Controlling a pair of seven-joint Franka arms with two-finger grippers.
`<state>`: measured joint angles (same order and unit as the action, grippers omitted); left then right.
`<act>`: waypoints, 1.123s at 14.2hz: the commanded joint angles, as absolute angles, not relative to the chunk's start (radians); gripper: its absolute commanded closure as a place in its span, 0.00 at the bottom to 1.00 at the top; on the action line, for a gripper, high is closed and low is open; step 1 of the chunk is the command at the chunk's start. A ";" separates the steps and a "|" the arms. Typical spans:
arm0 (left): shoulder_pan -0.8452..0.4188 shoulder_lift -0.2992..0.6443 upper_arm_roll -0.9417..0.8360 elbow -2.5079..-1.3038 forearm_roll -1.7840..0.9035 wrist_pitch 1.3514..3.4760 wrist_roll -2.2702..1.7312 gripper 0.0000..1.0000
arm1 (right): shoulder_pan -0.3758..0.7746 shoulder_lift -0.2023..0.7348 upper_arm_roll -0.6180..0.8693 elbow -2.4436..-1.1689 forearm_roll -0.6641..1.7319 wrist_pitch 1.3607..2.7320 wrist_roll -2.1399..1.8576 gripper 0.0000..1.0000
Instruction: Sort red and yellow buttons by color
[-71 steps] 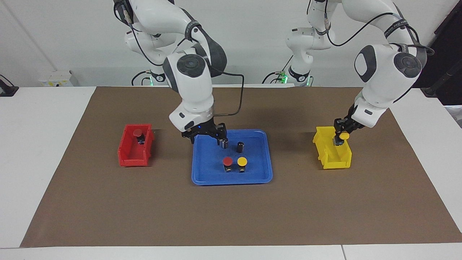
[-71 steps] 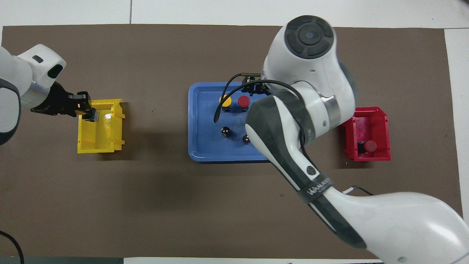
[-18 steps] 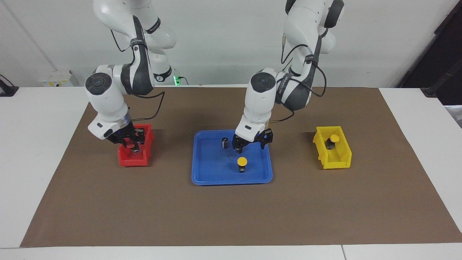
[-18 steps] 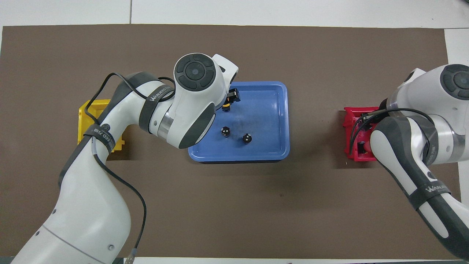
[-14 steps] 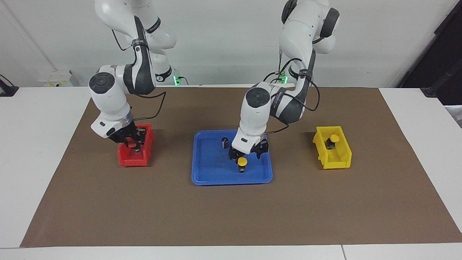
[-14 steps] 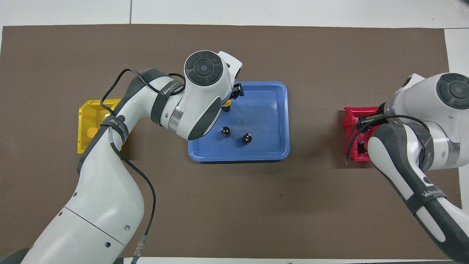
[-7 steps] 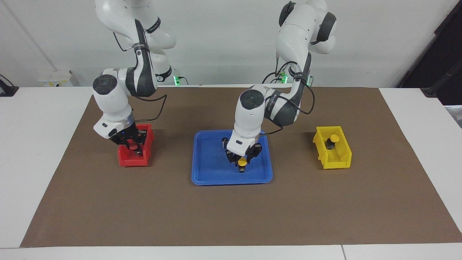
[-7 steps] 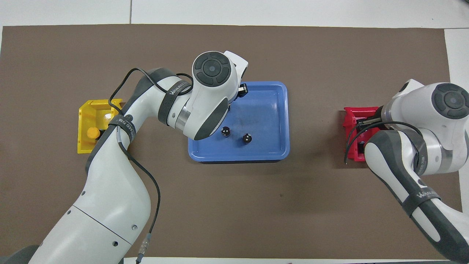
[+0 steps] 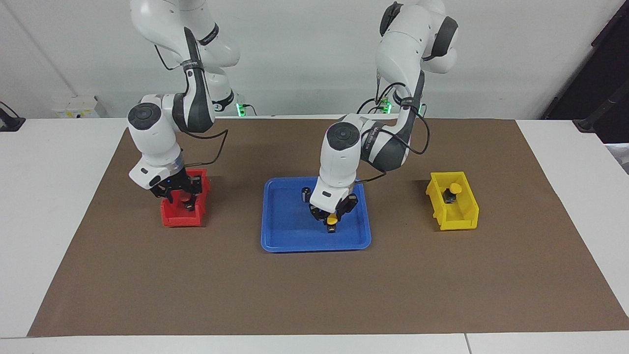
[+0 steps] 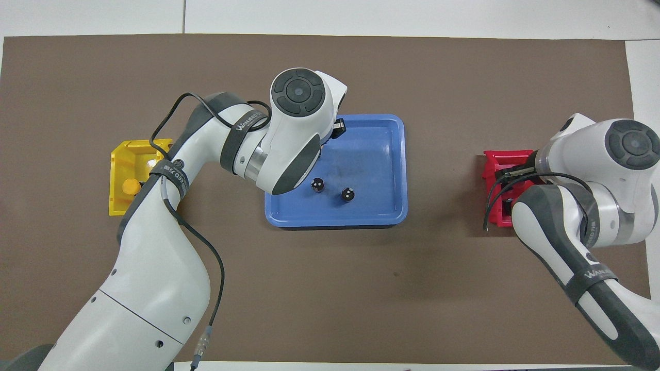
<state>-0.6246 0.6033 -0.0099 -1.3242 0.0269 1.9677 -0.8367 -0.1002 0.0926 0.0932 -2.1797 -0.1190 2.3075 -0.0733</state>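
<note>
While the right gripper (image 9: 179, 192) hangs low in the red bin (image 9: 179, 219) at the right arm's end, hiding the red buttons, the left gripper (image 9: 332, 215) has dropped in the last second from above the blue tray (image 9: 285, 237) onto the last yellow button (image 9: 332, 221), so only this pick and its carry to the yellow bin (image 9: 464, 222), where the other yellow button (image 9: 455, 188) sits, seem left. The facing view shows that button under the gripper, though whether either gripper has closed or let go I cannot tell; the overhead view hides it beneath the left arm but shows both dark cylinders (image 10: 318, 185) nearer the robots in the tray
</note>
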 commanded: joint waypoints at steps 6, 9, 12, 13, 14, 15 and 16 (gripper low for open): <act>-0.383 0.385 0.018 -1.357 0.009 1.663 -0.481 0.97 | -0.118 0.083 0.107 -1.982 -0.112 2.071 -0.129 0.07; -0.252 0.339 0.018 -1.471 0.011 1.750 -0.315 0.97 | -0.117 0.060 0.109 -1.915 -0.109 1.967 -0.129 0.01; -0.170 0.258 0.018 -1.708 0.011 2.015 -0.246 0.98 | -0.117 -0.003 0.107 -1.862 -0.098 1.829 -0.126 0.01; -0.151 0.250 0.018 -1.742 0.011 2.061 -0.226 0.98 | -0.120 -0.038 0.104 -1.864 -0.091 1.795 -0.124 0.01; -0.141 0.249 0.018 -1.746 0.011 2.059 -0.213 0.98 | -0.123 -0.067 0.098 -1.862 -0.068 1.767 -0.121 0.01; -0.134 0.247 0.018 -1.749 0.011 2.054 -0.206 0.98 | -0.144 -0.098 0.098 -1.858 -0.031 1.726 -0.120 0.01; -0.127 0.238 0.018 -1.758 0.011 2.045 -0.190 0.98 | -0.162 -0.116 0.098 -1.847 -0.002 1.692 -0.118 0.01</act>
<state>-0.1407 0.3051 0.0266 -1.6875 0.0175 2.0269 -0.2229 -0.1163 -0.0647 0.0921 -1.8481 -0.0571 1.7439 -0.1050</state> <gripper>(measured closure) 0.590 0.004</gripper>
